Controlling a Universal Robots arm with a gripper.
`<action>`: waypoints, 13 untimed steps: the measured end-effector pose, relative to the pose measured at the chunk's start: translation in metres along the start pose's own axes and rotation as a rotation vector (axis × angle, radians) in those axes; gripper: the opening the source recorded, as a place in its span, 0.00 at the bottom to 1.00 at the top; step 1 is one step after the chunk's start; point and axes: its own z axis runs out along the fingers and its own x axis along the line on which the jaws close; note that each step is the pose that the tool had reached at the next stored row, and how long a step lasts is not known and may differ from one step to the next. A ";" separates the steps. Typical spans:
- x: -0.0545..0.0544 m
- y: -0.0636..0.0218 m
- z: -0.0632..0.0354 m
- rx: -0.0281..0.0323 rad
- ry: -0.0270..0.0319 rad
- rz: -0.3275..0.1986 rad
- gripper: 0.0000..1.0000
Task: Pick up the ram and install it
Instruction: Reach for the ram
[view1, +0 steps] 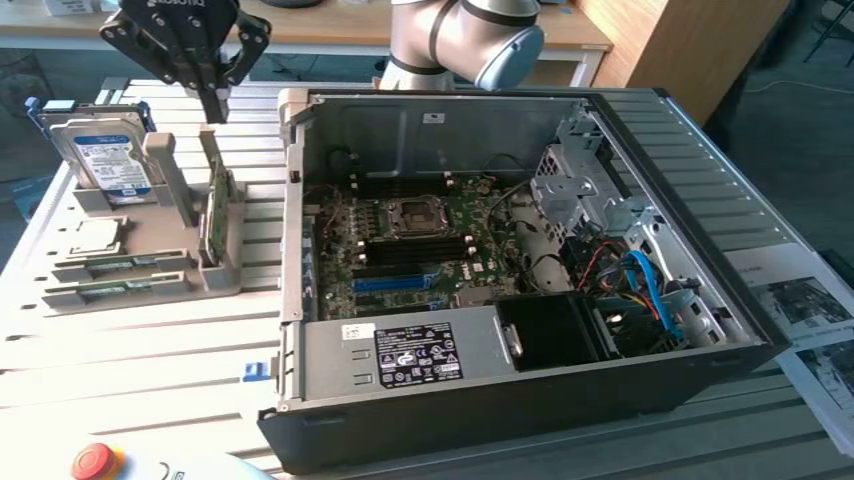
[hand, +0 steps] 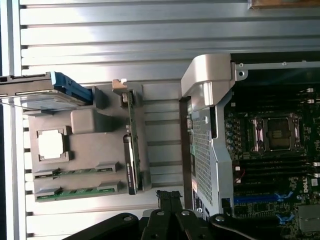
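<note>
Red push button (view1: 94, 460) sits at the near edge of the tabletop (view1: 134, 370), beside the open computer case (view1: 534, 400). At the exterior view's left of the case stands a gray holder (view1: 220, 278). The ram (view1: 120, 263) stands on its long edge in a front slot of this holder, with a second stick (view1: 118, 290) just beside it. The gripper (view1: 214, 105) hangs above the holder, over an upright green card (view1: 214, 215), apart from the ram. Its jaws are fully closed and hold nothing.
</note>
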 end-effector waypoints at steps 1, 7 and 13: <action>0.002 0.0000 -0.0001 0.0000 0.0000 0.000 0.10; 0.015 0.0001 -0.0003 0.0000 0.0000 0.000 0.10; 0.028 0.0002 -0.0006 0.0000 0.0000 0.000 0.10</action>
